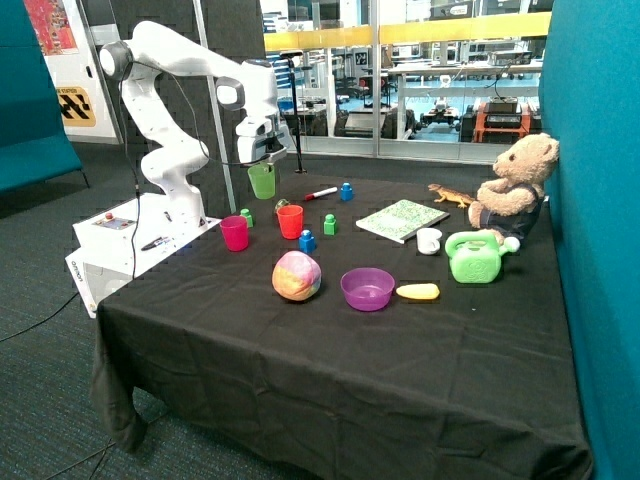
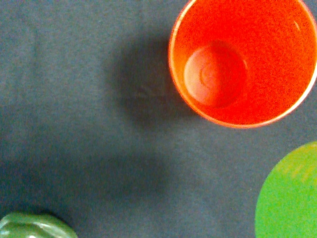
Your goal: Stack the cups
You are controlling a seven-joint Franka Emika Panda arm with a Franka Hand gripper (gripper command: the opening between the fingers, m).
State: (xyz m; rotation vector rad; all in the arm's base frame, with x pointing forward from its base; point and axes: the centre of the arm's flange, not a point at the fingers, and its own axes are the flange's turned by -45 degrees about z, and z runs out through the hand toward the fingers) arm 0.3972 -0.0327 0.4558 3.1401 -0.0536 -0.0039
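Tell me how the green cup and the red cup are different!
The green cup hangs in the air, held by the gripper; the red cup stands upright on the black tablecloth. One is green, the other red. The red cup looks empty inside; the green cup's inside is hidden. Both are small, handleless and tapered.

A matt black cloth [image 1: 330, 350], softly creased, covers the table. Held in the gripper [image 1: 262, 160] is a translucent green plastic cup [image 1: 262, 181]; just below it stand a smooth, glossy red plastic cup [image 2: 242, 62] and a pink plastic cup [image 1: 234, 233]. The arm [image 1: 142, 56] above the gripper is glossy white plastic.
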